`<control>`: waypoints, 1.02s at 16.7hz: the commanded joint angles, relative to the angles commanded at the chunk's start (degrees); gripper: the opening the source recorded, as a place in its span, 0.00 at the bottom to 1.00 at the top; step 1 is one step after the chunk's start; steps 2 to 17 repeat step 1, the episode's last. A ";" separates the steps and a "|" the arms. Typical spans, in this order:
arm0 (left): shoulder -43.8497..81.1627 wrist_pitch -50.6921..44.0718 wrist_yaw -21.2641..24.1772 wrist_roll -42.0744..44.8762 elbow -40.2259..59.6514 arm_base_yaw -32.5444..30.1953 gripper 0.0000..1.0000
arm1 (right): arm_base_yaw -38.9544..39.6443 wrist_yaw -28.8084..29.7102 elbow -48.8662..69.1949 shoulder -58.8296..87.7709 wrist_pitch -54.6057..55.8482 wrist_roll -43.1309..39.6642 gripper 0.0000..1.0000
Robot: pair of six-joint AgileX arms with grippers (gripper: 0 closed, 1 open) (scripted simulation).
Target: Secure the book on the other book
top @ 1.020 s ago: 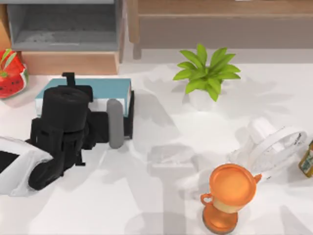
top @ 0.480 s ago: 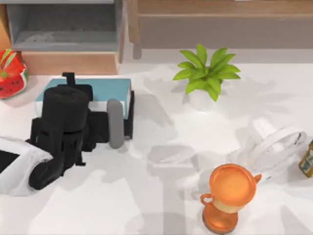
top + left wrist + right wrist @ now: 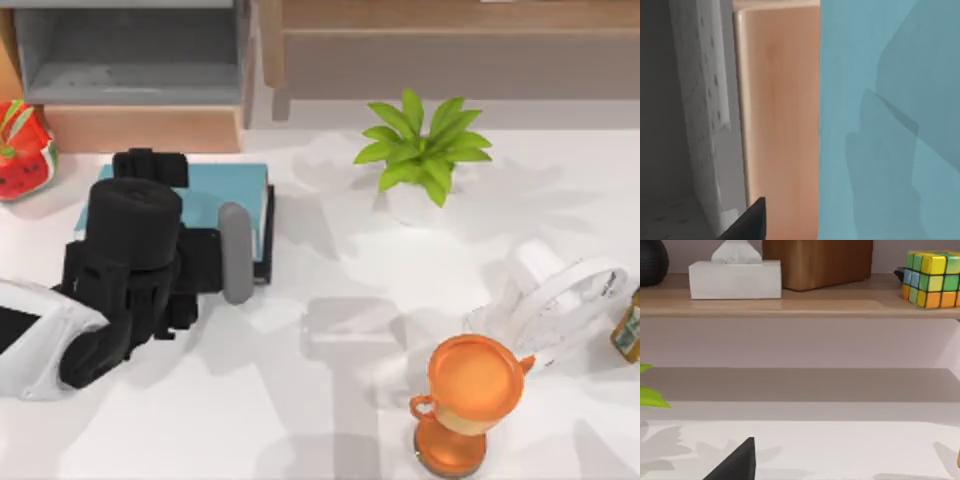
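White tabletop at the left: the light blue book [image 3: 222,190] already lies on the black book [image 3: 266,240], seemingly squared. Left gripper [image 3: 150,165] hovers above; its fingers' state I cannot tell. Only release remains.

- The book [image 3: 215,190] lies on the other book [image 3: 264,262], at about ten o'clock on the table [image 3: 330,400].
- The left arm [image 3: 125,270] hangs over the books' nine-o'clock part.
- A wooden cabinet [image 3: 140,125] stands just behind the books, toward twelve.
- A watermelon-print bag [image 3: 22,150] sits at the books' nine o'clock.
- A potted plant [image 3: 422,150] stands at one o'clock on the table.
- A trophy cup [image 3: 468,400] stands at five o'clock.
- A white fan [image 3: 560,295] lies at the cup's two o'clock.
- A bottle [image 3: 628,325] stands at the fan's three o'clock.
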 joint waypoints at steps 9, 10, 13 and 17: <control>0.00 0.00 0.00 0.00 0.00 0.00 1.00 | 0.00 0.00 0.00 0.00 0.00 0.00 1.00; 0.00 0.00 0.00 0.00 0.00 0.00 1.00 | 0.00 0.00 0.00 0.00 0.00 0.00 1.00; 0.00 0.00 0.00 0.00 0.00 0.00 1.00 | 0.00 0.00 0.00 0.00 0.00 0.00 1.00; 0.00 0.00 0.00 0.00 0.00 0.00 1.00 | 0.00 0.00 0.00 0.00 0.00 0.00 1.00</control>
